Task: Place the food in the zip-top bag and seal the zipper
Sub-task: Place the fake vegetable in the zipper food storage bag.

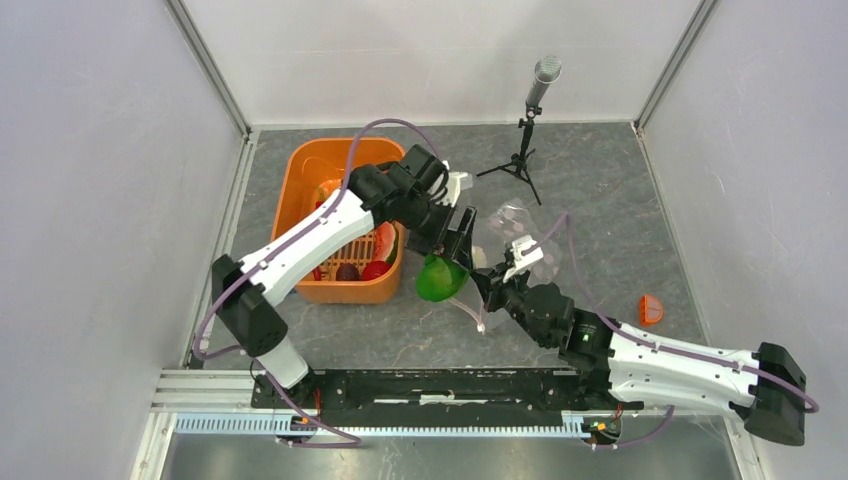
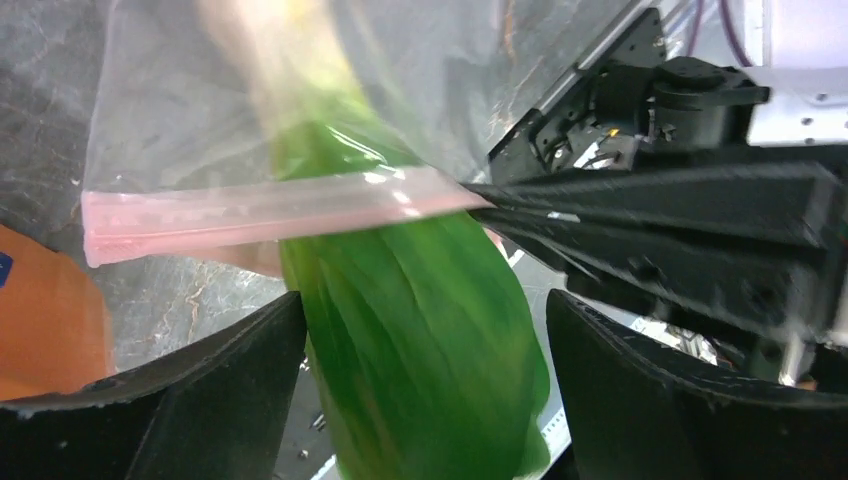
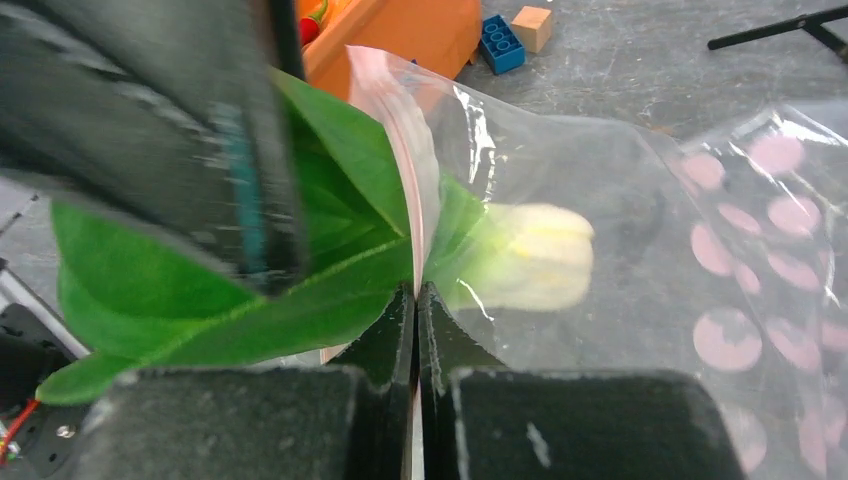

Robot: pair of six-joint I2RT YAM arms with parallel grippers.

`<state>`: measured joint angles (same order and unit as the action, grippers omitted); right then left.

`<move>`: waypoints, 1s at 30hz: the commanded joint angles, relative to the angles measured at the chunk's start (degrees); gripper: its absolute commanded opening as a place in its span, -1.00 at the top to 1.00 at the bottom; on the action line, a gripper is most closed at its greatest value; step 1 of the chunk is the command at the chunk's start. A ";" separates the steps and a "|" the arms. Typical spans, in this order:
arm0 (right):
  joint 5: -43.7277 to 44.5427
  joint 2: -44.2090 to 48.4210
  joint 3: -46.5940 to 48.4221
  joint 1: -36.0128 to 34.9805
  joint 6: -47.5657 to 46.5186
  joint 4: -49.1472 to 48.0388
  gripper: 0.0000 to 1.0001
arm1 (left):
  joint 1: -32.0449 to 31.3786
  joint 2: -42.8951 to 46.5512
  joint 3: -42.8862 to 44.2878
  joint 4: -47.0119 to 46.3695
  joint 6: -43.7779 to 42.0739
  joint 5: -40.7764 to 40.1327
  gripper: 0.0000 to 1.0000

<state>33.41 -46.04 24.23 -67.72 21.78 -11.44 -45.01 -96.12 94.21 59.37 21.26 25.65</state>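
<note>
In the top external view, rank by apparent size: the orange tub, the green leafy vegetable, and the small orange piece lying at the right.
1. Orange tub, by far the largest.
2. Green leafy vegetable, though partly hidden by the left gripper and the bag.
3. Small orange piece, the smallest.

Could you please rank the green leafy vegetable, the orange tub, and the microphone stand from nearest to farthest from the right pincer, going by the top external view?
1. Green leafy vegetable: just left of the right pincer.
2. Orange tub: farther left.
3. Microphone stand: toward the back wall, close to the tub in distance.
</note>
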 commanded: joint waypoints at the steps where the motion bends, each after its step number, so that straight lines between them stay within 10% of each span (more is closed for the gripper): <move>1: -9.99 2.29 0.47 4.48 6.18 -1.66 1.00 | -0.59 8.05 3.24 -2.71 -2.86 0.59 -0.92; 18: -15.16 1.30 18.48 11.38 6.17 4.77 1.00 | -0.60 34.92 -8.84 -13.58 -1.33 -17.32 -1.00; 30: -3.26 5.81 19.93 11.65 14.91 10.28 1.00 | -0.60 48.12 -41.82 -46.26 13.74 -19.10 -0.95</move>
<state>27.70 -39.72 47.33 -56.36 30.74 -2.57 -45.47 -49.52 60.47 29.78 27.00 8.69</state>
